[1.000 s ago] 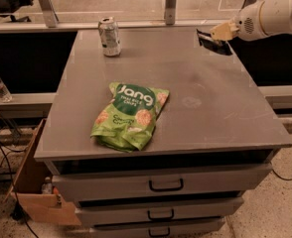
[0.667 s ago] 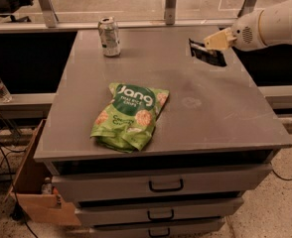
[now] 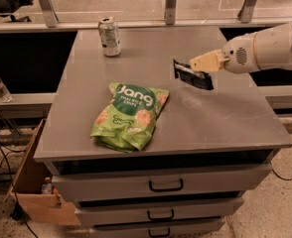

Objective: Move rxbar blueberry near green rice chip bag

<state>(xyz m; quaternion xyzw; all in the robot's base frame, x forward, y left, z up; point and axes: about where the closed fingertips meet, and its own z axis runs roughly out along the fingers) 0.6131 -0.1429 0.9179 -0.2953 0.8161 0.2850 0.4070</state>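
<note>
The grey drawer cabinet (image 3: 235, 118) filled mid-frame. The green rice chip bag (image 3: 128, 115) lay centre-left, a silver can (image 3: 109, 36) upper left. From the right edge the arm (image 3: 275, 46) reached level, its gripper (image 3: 194, 67) clamped on the rxbar blueberry (image 3: 195, 79), apart from the bag.

You had dim, warm overhead light, with a pale sheen on the grey table (image 3: 225, 118) below your gripper (image 3: 196, 67), which hung over its right side clamped on the rxbar blueberry (image 3: 186, 75). Shadows were soft and the drawer gaps went near black.
</note>
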